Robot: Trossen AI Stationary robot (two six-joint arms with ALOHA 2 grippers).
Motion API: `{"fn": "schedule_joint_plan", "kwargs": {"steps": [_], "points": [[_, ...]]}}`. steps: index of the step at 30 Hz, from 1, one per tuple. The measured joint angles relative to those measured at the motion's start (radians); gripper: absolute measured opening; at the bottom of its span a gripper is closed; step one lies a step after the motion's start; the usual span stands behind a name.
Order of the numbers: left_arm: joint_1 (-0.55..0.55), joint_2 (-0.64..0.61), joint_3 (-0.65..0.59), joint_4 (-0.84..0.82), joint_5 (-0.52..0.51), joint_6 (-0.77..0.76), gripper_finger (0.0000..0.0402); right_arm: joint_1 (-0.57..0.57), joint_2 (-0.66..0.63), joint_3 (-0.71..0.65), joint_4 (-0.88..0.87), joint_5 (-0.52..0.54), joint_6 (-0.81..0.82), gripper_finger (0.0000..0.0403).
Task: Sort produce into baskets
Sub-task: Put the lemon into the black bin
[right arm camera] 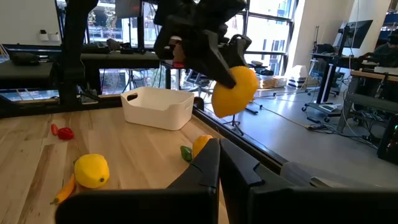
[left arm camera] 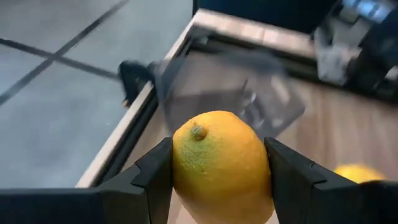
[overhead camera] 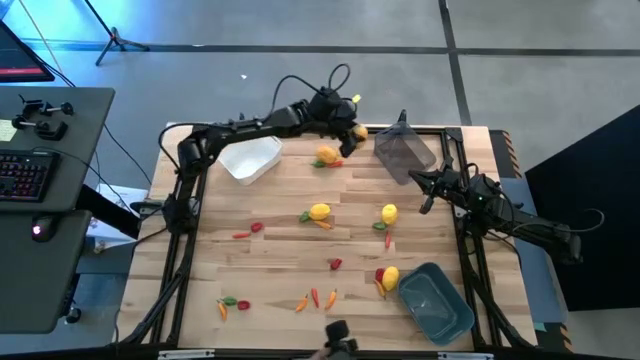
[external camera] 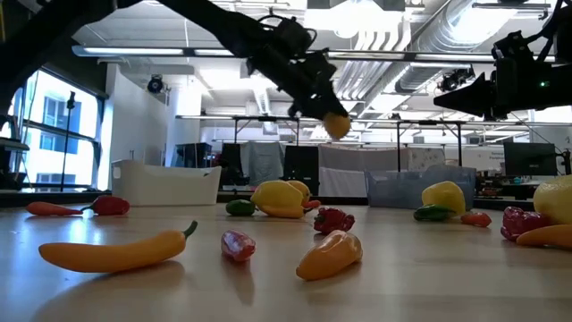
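A yellow lemon (left arm camera: 221, 168) is held in the air by my left gripper (left arm camera: 217, 155), over the table's far edge. It hangs between the white basket (overhead camera: 250, 158) and the translucent grey basket (overhead camera: 405, 152); the low view shows the lemon (external camera: 337, 125) well above the tabletop. The grey basket (left arm camera: 236, 87) lies just ahead of the fingers. The blue basket (overhead camera: 437, 300) stands at the near right. My right gripper (right arm camera: 219, 163) waits shut and empty at the right side (overhead camera: 430, 190). My left gripper pinches the lemon between its two fingers, one on each of its opposite sides (left arm camera: 180, 168). The lemon's small stem nub (left arm camera: 198, 131) faces up. The fingers slant down from the table's left toward the grey basket. The lemon is lifted clear of the table.
Loose produce lies across the wooden table: an orange-yellow fruit (overhead camera: 327, 154) near the far edge, yellow fruits (overhead camera: 320, 211) (overhead camera: 389, 212) (overhead camera: 390, 277), small red pieces (overhead camera: 256, 227) (overhead camera: 336, 264), and thin orange pieces (overhead camera: 315, 297) near the front. A black camera mount (overhead camera: 338, 335) sits at the near edge.
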Motion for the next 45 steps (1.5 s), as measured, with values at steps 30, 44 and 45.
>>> {"fn": "schedule_joint_plan", "kwargs": {"steps": [30,44,45], "points": [[-0.092,0.395,0.27,0.422,-0.103,-0.122,0.0182,0.0,0.001,0.0,0.0,-0.002,0.0,0.0],[-0.095,0.544,0.523,0.206,-0.13,-0.067,0.0182,0.0,0.0,0.0,0.0,-0.004,0.0,0.0],[-0.094,0.544,0.524,0.201,-0.137,-0.066,0.0182,0.0,0.001,0.0,0.0,-0.004,0.0,0.0]]}}
